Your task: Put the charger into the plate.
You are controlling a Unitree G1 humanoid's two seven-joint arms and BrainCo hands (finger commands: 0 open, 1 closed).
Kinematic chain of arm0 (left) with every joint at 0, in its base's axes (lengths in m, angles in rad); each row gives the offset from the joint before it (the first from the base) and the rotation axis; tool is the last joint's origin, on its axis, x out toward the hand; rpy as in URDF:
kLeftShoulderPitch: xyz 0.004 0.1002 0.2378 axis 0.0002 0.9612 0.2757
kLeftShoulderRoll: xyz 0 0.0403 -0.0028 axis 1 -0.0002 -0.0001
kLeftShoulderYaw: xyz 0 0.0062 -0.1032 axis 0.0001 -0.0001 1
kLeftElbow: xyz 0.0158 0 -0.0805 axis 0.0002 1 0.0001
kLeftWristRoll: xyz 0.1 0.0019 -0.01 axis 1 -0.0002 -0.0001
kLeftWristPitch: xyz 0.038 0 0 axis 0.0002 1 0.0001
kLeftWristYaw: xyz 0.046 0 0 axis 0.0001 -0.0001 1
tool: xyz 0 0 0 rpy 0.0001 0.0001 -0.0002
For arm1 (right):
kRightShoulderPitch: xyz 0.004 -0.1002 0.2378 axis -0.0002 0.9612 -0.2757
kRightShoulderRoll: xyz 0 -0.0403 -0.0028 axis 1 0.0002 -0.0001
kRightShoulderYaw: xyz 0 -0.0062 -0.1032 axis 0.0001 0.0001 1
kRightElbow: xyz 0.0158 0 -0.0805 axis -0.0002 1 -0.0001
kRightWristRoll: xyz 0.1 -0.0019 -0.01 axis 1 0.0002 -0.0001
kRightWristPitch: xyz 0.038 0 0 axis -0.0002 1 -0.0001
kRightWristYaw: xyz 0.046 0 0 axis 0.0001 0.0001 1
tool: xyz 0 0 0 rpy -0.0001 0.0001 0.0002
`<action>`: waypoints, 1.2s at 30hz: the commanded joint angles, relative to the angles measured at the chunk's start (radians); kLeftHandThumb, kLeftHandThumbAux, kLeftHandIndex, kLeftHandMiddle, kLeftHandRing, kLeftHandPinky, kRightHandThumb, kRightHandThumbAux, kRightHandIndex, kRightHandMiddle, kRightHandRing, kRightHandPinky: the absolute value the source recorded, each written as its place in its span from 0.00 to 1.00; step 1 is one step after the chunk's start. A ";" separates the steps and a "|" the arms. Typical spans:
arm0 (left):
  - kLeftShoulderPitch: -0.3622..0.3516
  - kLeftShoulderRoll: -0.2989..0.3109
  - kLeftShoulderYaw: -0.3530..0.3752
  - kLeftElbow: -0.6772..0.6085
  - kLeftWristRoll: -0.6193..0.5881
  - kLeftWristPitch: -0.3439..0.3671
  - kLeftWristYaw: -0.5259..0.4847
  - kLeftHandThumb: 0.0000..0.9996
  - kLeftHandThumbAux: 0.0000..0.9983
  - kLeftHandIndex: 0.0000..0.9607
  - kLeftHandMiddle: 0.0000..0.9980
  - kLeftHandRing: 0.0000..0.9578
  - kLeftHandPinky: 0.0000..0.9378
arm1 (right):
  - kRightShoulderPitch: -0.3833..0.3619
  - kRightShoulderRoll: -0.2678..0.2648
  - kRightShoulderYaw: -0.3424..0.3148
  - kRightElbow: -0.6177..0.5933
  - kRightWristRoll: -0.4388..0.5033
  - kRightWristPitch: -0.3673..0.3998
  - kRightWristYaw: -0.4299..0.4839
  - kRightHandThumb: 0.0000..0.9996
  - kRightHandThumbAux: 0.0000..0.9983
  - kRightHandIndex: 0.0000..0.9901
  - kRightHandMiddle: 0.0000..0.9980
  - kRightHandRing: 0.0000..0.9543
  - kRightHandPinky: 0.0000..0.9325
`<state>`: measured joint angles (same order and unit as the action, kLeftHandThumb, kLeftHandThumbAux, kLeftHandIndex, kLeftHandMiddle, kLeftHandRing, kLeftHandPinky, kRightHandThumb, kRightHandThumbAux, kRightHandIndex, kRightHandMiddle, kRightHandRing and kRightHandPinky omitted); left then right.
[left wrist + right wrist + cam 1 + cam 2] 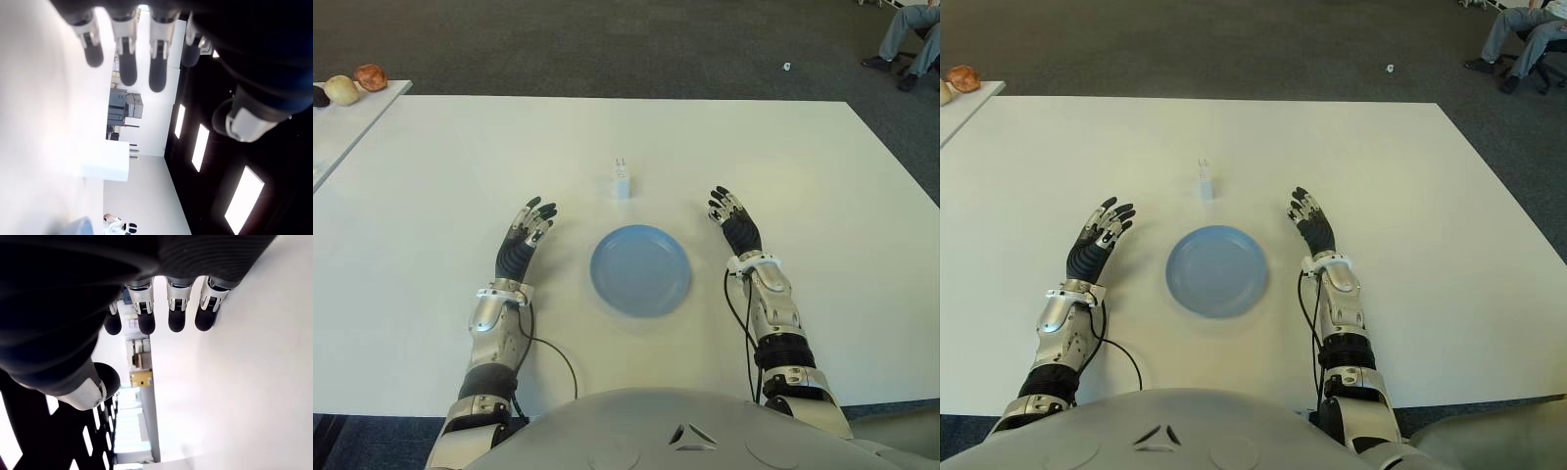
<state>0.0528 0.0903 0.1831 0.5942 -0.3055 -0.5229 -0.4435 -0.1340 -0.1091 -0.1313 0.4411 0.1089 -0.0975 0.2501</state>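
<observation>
Charger [621,181], a small white block with its two prongs pointing up, stands upright on the white tabletop [822,196] just beyond the blue plate [639,269], apart from its rim. Left of the plate the left hand [523,241] and right of it the right hand [735,222] show palm-inward, fingers [157,73] stretched out and released, holding nothing. Nothing lies between charger and plate.

White counter [460,176] is filling most of the view, w/ dark grey carpet floor [607,44] running behind it. A 2nd white table [342,127] is sitting at far left, carrying roundish items [370,76] (can't tell what). Seated person's legs [906,39] are showing top right.
</observation>
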 commanded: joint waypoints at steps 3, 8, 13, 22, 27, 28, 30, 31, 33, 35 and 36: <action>0.111 -0.030 0.000 0.140 0.002 0.128 0.004 0.00 0.53 0.11 0.20 0.18 0.12 | 0.000 0.020 0.019 0.104 -0.003 -0.049 0.013 0.00 0.67 0.00 0.00 0.00 0.00; 0.111 -0.028 -0.003 0.136 0.001 0.126 0.000 0.00 0.53 0.11 0.20 0.18 0.12 | 0.001 0.029 0.030 0.153 -0.024 -0.111 -0.007 0.00 0.67 0.00 0.00 0.00 0.00; 0.111 -0.031 0.000 0.132 -0.008 0.122 -0.012 0.00 0.53 0.12 0.20 0.18 0.12 | 0.002 0.035 0.041 0.187 -0.039 -0.160 -0.031 0.00 0.67 0.00 0.00 0.00 0.00; 0.113 -0.033 0.002 0.118 -0.024 0.129 -0.018 0.00 0.53 0.12 0.23 0.20 0.13 | 0.009 0.043 0.059 0.223 -0.052 -0.209 -0.059 0.00 0.68 0.00 0.00 0.00 0.00; 0.115 -0.031 -0.001 0.118 -0.028 0.134 -0.019 0.00 0.53 0.12 0.23 0.21 0.13 | 0.009 0.043 0.069 0.239 -0.060 -0.229 -0.071 0.00 0.68 0.00 0.00 0.00 0.00; 0.116 -0.030 -0.003 0.117 -0.027 0.136 -0.018 0.00 0.53 0.12 0.23 0.21 0.13 | 0.009 0.043 0.072 0.243 -0.064 -0.235 -0.076 0.00 0.68 0.00 0.00 0.00 0.00; 0.117 -0.029 -0.005 0.115 -0.026 0.137 -0.017 0.00 0.54 0.12 0.23 0.20 0.13 | 0.009 0.042 0.076 0.248 -0.069 -0.241 -0.081 0.00 0.68 0.00 0.00 0.00 0.00; 0.118 -0.029 -0.006 0.114 -0.025 0.138 -0.016 0.00 0.54 0.12 0.23 0.20 0.13 | 0.009 0.042 0.077 0.250 -0.070 -0.244 -0.084 0.00 0.68 0.00 0.00 0.00 0.00; 0.119 -0.029 -0.007 0.112 -0.023 0.138 -0.014 0.00 0.54 0.11 0.22 0.20 0.13 | 0.008 0.041 0.080 0.253 -0.072 -0.246 -0.089 0.00 0.68 0.00 0.00 0.00 0.00; 0.119 -0.029 -0.008 0.108 -0.023 0.140 -0.013 0.00 0.54 0.12 0.22 0.19 0.13 | 0.008 0.042 0.084 0.255 -0.075 -0.244 -0.095 0.00 0.68 0.00 0.00 0.00 0.00; 0.116 -0.029 -0.009 0.105 -0.022 0.142 -0.009 0.00 0.54 0.12 0.22 0.19 0.14 | 0.009 0.041 0.085 0.255 -0.075 -0.243 -0.097 0.00 0.67 0.00 0.00 0.00 0.00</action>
<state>0.0528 0.0900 0.1817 0.5938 -0.3343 -0.5195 -0.4598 -0.1602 -0.0761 -0.0595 0.6459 0.0561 -0.3838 0.1621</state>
